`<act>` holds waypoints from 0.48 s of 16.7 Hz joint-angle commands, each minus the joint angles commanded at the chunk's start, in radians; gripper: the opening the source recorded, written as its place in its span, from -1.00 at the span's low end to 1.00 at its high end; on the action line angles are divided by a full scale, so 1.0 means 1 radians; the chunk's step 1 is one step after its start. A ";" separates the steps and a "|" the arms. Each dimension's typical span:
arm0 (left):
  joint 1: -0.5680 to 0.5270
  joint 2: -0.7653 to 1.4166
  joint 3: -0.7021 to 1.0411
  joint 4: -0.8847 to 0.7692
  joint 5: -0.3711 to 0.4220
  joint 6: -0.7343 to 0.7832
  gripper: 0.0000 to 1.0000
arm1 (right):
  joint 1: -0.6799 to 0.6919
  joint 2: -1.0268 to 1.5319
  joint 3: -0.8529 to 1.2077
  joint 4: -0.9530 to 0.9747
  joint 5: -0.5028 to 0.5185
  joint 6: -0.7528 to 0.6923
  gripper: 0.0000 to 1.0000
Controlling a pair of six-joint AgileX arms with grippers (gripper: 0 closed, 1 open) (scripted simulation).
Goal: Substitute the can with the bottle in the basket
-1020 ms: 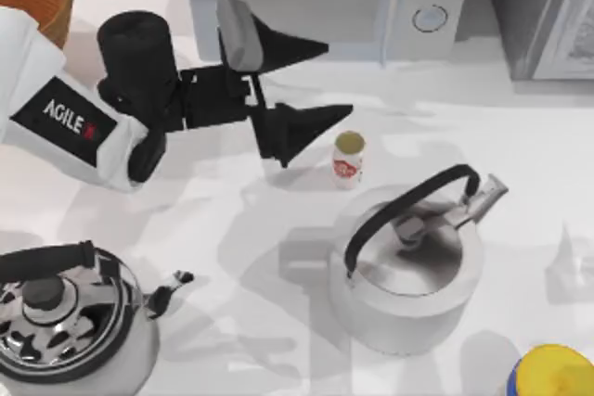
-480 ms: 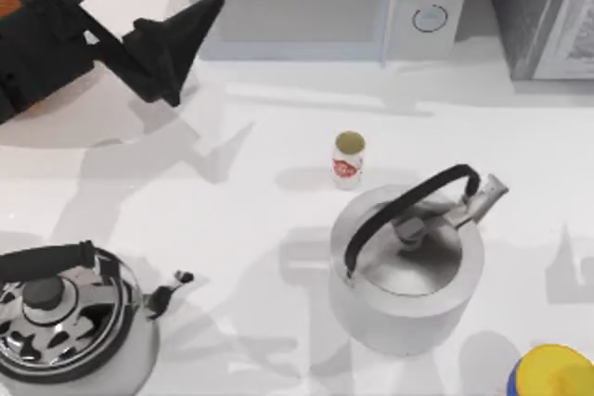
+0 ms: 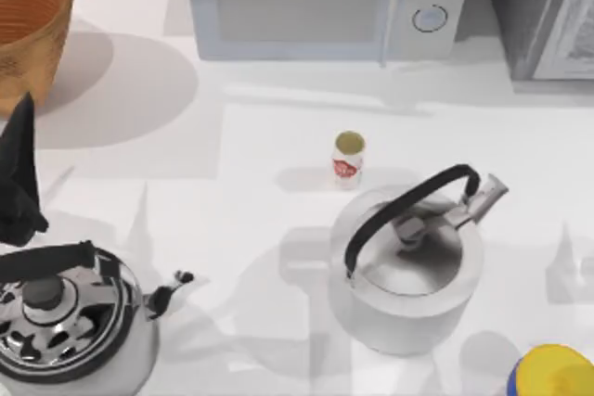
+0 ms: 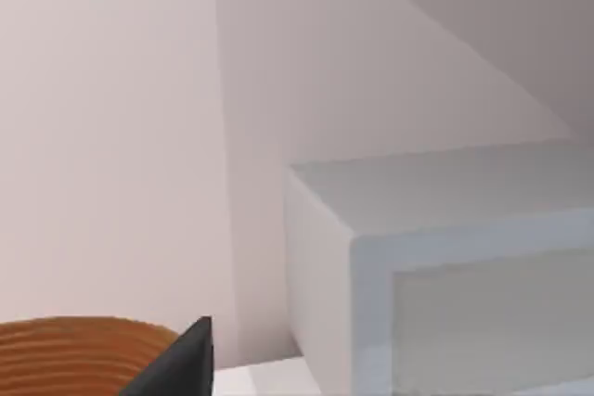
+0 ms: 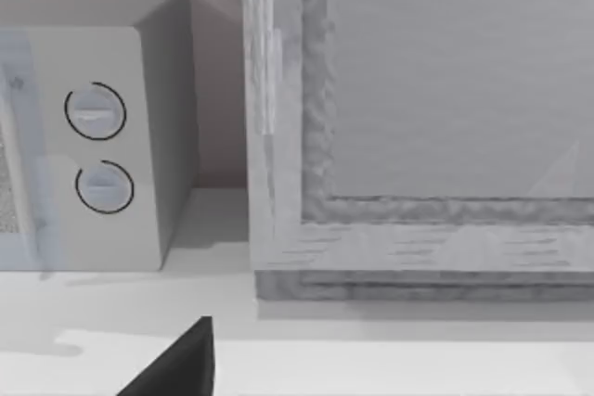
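The white table point(image 3: 232, 229) carries a microwave point(image 3: 325, 2) along its far edge, a grey kettle point(image 3: 408, 271) right of centre and a chrome kettle point(image 3: 70, 322) at the near left. The basket point(image 3: 32, 20) stands in the far-left corner. The can point(image 3: 348, 159) stands upright mid-table, just beyond the grey kettle, well apart from the basket. The left gripper point(image 3: 19, 178) sits at the left edge; possibly spread, but I cannot tell.

White table point(image 3: 260, 229): can point(image 3: 348, 160), basket point(image 3: 28, 25), kettles point(image 3: 408, 266)
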 joint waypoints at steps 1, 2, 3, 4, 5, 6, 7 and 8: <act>0.014 -0.082 -0.049 -0.047 -0.044 -0.002 1.00 | 0.000 0.000 0.000 0.000 0.000 0.000 1.00; 0.026 -0.154 -0.095 -0.091 -0.084 -0.005 1.00 | 0.000 0.000 0.000 0.000 0.000 0.000 1.00; 0.037 -0.214 -0.135 -0.130 -0.119 -0.007 1.00 | 0.000 0.000 0.000 0.000 0.000 0.000 1.00; 0.045 -0.264 -0.171 -0.164 -0.148 -0.009 1.00 | 0.000 0.000 0.000 0.000 0.000 0.000 1.00; 0.051 -0.303 -0.201 -0.192 -0.172 -0.011 1.00 | 0.000 0.000 0.000 0.000 0.000 0.000 1.00; 0.055 -0.332 -0.224 -0.215 -0.190 -0.012 1.00 | 0.000 0.000 0.000 0.000 0.000 0.000 1.00; 0.058 -0.351 -0.239 -0.230 -0.201 -0.013 1.00 | 0.000 0.000 0.000 0.000 0.000 0.000 1.00; 0.058 -0.359 -0.247 -0.237 -0.207 -0.014 1.00 | 0.000 0.000 0.000 0.000 0.000 0.000 1.00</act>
